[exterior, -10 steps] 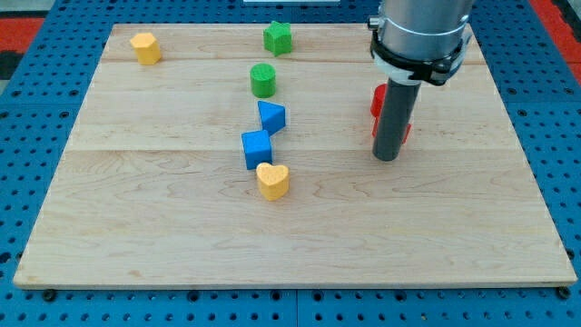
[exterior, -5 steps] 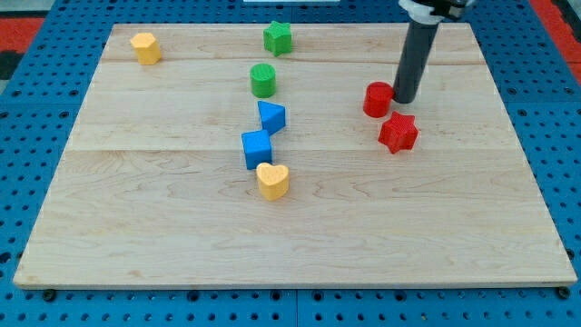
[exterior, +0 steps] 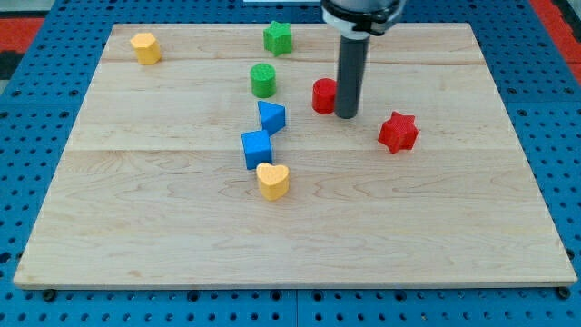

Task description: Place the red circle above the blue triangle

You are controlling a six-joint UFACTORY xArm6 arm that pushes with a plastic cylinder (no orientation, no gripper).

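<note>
My tip [exterior: 346, 115], the lower end of the straight dark rod, is resting on the pale wooden table [exterior: 436, 236] and pressing against the view's right side of the red circle, a small red cylindrical block [exterior: 323, 95]. There are no jaws on this arm, so nothing is being clenched or released; the rod is only touching the block's side.

The blue triangle, a small blue wedge-shaped block [exterior: 271, 117], is lying to the view's left of my tip and slightly lower, with a strip of bare wood separating it from the red circle. Just below it, a blue cube-like block [exterior: 257, 149] is sitting almost against it, and a yellow heart-shaped block [exterior: 272, 181] is touching that one's lower corner. Above the blue triangle, a green cylindrical block [exterior: 262, 80] is standing near, taking up part of the room directly over it; it is lying to the view's left of the red circle, with a gap between them.

A red star-shaped block [exterior: 398, 133] is sitting to the view's right of my tip and a little lower, apart from it. A green star-like block [exterior: 278, 37] is lying near the table's top edge, up and to the left of my tip. A yellow block [exterior: 145, 47], its shape hard to make out, is sitting well away in the top-left corner.

Most of the lower half of the table and its right side are lying open.
</note>
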